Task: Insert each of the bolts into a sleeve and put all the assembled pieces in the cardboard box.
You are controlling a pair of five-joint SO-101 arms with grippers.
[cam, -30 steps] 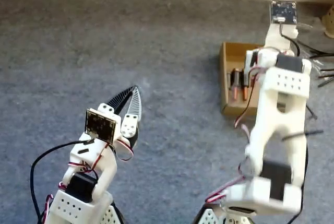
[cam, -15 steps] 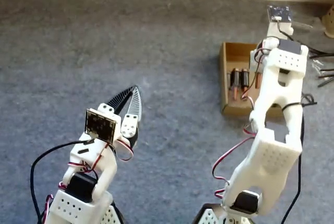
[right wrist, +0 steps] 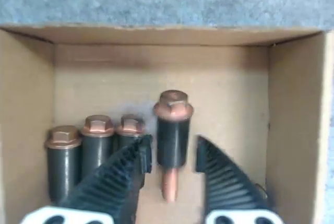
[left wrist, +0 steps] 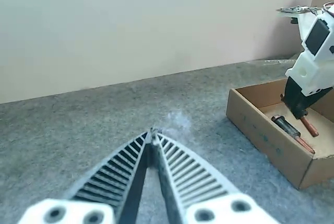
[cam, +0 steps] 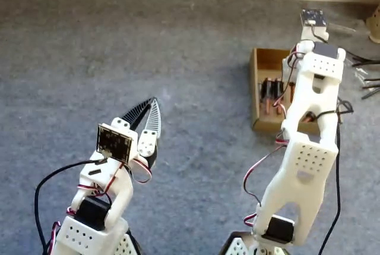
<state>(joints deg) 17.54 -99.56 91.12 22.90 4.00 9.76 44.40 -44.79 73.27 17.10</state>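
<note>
Boxing step, likely final: right pincer (right wrist: 174,141) spread, gripping nothing, sleeved bolt (right wrist: 173,130) lying mid-frame in the cardboard box (right wrist: 156,62) beside three others (right wrist: 96,145); left pincer (left wrist: 152,136) closed, empty; next, lift clear.

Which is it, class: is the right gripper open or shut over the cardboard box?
Open. In the right wrist view its fingers stand apart, and a gap shows beside the sleeved bolt lying between them.
</note>
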